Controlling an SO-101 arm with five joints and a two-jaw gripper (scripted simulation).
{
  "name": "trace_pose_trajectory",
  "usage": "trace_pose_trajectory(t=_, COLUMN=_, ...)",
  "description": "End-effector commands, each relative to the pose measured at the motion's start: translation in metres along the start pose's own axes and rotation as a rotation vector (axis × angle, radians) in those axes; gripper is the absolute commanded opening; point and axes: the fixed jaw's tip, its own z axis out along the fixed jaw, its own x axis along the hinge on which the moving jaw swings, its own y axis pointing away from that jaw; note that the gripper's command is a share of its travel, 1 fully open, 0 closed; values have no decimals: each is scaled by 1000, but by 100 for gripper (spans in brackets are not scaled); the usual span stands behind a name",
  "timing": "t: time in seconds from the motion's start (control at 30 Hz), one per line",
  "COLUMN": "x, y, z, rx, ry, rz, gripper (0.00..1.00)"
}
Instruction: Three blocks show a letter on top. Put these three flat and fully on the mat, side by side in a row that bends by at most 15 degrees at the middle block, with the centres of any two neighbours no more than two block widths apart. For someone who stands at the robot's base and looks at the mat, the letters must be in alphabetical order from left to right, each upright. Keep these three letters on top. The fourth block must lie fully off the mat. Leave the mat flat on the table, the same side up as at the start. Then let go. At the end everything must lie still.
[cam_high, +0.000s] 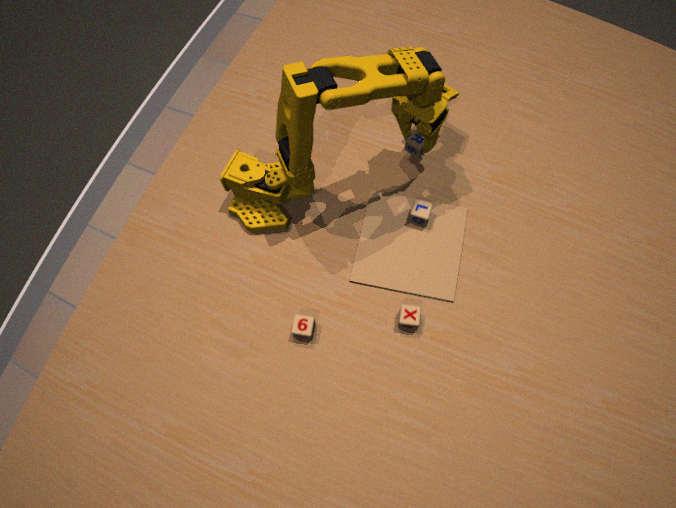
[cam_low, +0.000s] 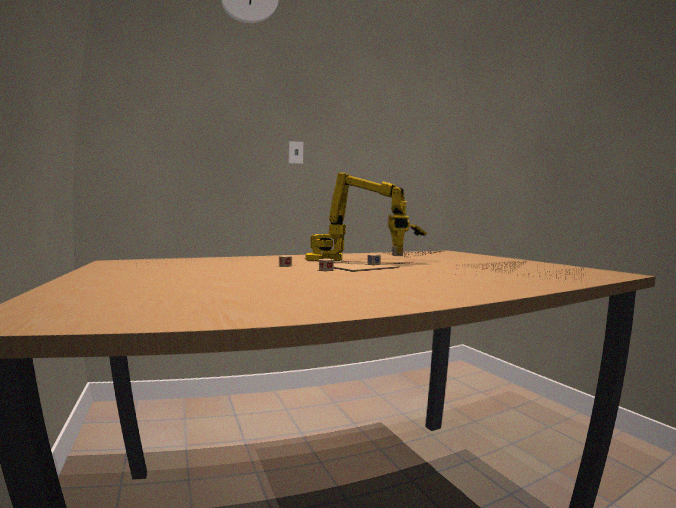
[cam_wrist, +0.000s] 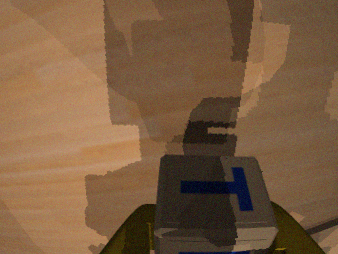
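My gripper (cam_high: 418, 145) (cam_low: 397, 251) (cam_wrist: 215, 235) is shut on a block (cam_high: 414, 140) (cam_wrist: 205, 175), beyond the mat's far edge and seemingly just above the table. It shows a blue R to the top view and a blue T to the wrist; which face is on top I cannot tell. The L block (cam_high: 420, 208) (cam_low: 373, 259) sits flat on the mat (cam_high: 404, 267) near that edge, its letter's top seemingly pointing away from the base. The X block (cam_high: 409, 315) (cam_low: 326, 265) lies off the mat, beyond its near edge. The red 6 block (cam_high: 302, 325) (cam_low: 285, 261) also lies off it.
The arm's base (cam_high: 256, 214) (cam_low: 324, 256) stands left of the mat in the top view. The raised arm spans from it to the gripper, and its shadow crosses part of the mat. The wooden table (cam_high: 218, 382) (cam_low: 218, 305) bears everything.
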Motion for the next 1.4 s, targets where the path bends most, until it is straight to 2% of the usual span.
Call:
trace_pose_trajectory(t=0.0, x=-8, y=-4, z=-22, rx=33, ry=-61, rz=1, gripper=0)
trace_pose_trajectory(t=0.17, x=-6, y=-3, z=-35, rx=33, ry=-61, rz=1, gripper=0)
trace_pose_trajectory(t=0.3, x=-6, y=-2, z=-40, rx=33, ry=-61, rz=1, gripper=0)
trace_pose_trajectory(t=0.63, x=-5, y=-3, z=-41, rx=33, ry=-61, rz=-1, gripper=0)
trace_pose_trajectory(t=0.8, x=0, y=-9, z=-40, rx=36, ry=-59, rz=-17, gripper=0)
trace_pose_trajectory(t=1.0, x=17, y=-27, z=-39, rx=42, ry=-55, rz=-64, gripper=0)
trace_pose_trajectory(t=1.07, x=17, y=-27, z=-39, rx=42, ry=-55, rz=-64, gripper=0)
trace_pose_trajectory(t=1.37, x=61, y=-59, z=-37, rx=54, ry=-41, rz=-173, gripper=0)
